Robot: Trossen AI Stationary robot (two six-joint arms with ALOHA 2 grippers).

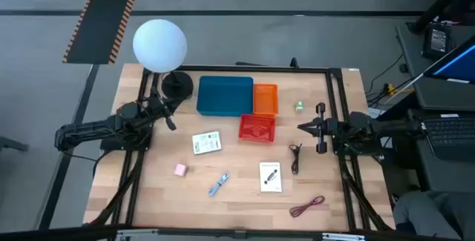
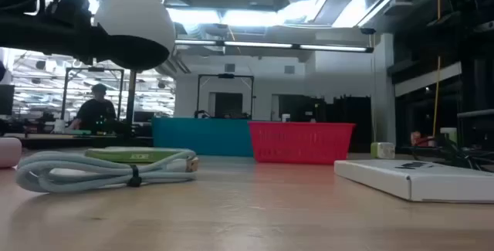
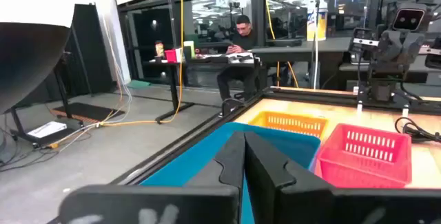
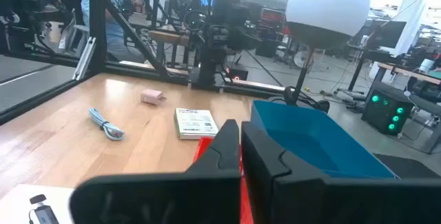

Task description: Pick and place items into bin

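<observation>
Nothing is being carried at this moment: I am seeing both arms parked at the table's sides. The left pincer [image 1: 169, 119] is sitting closed near the black base of the globe lamp [image 1: 159, 44], with its fingers [image 3: 238, 165] pressed together in its wrist view. The right pincer [image 1: 306, 127] is also closed and empty, pointing inward just beside the red basket [image 1: 257, 127].

Three bins are standing toward the table's far middle: the blue bin [image 1: 224, 96], the orange basket [image 1: 265, 98] touching it, and the red basket in front. The items are all lying loose on the wood: one white card [image 1: 207, 142] near the centre, a second white card [image 1: 271, 176] toward the right, the pink cube [image 1: 179, 169], the light-blue cable [image 1: 218, 184], the black cable [image 1: 295, 156], the maroon cable [image 1: 307, 207] near the front edge and the tiny green piece [image 1: 299, 107] beside the orange basket.

I am judging that the task is only starting. For a clean first pick I would be sending the right arm to the black cable, since it is lying nearest, opening the fingers before descending and pinching across the bunched middle so that it does not trail. The flat cards are looking hardest; I would be tipping one edge up before closing.
</observation>
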